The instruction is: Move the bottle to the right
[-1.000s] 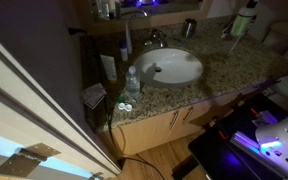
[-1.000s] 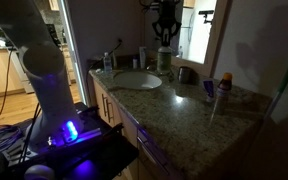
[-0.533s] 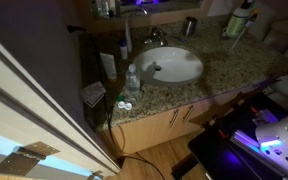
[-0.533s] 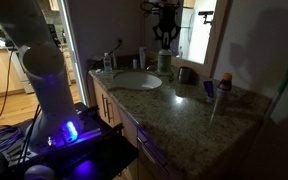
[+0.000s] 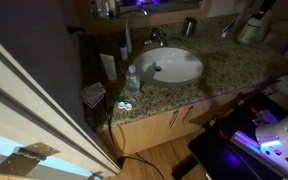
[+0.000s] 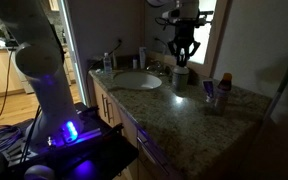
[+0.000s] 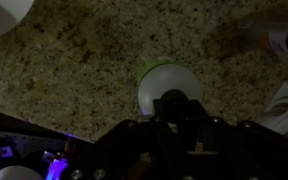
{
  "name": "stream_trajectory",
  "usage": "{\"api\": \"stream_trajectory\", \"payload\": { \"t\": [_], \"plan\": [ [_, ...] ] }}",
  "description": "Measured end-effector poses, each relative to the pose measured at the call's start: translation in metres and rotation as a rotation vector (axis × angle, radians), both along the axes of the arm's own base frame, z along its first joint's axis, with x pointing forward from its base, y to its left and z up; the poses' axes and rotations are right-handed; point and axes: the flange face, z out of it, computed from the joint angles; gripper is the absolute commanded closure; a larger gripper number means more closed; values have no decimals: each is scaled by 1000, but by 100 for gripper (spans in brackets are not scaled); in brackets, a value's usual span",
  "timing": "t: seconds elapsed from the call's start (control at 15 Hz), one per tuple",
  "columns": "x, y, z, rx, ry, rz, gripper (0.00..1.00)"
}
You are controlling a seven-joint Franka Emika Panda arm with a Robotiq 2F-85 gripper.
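The bottle (image 5: 250,31) is squat and pale greenish-white, and it is at the far right of the granite counter (image 5: 224,62). It also shows in an exterior view (image 6: 181,72) and, from above, as a pale round shape in the wrist view (image 7: 168,84). My gripper (image 5: 255,18) comes down onto it from above and is shut on it. In an exterior view my gripper (image 6: 181,58) hangs just right of the sink (image 6: 136,80). The wrist view shows the dark gripper (image 7: 172,108) over the bottle. I cannot tell whether the bottle touches the counter.
A white sink (image 5: 170,65) with a faucet (image 5: 154,40) fills the counter's middle. A clear bottle (image 5: 132,80) stands at its left front edge. A grey metal cup (image 5: 189,27) stands behind the sink. An orange-capped container (image 6: 224,88) stands further right.
My gripper has carried the bottle to the right along the back of the counter, away from the faucet side of the sink, and slightly lower.
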Motion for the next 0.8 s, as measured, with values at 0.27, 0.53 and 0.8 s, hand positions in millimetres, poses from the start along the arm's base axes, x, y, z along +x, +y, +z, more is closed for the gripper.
{"api": "stream_trajectory", "payload": {
  "t": [0.27, 0.53, 0.8],
  "plan": [
    [-11, -21, -12, -26, -11, -230, 70],
    [-10, -20, -13, -25, -8, -234, 93],
    [-10, -20, -14, -23, -8, -235, 93]
  ]
}}
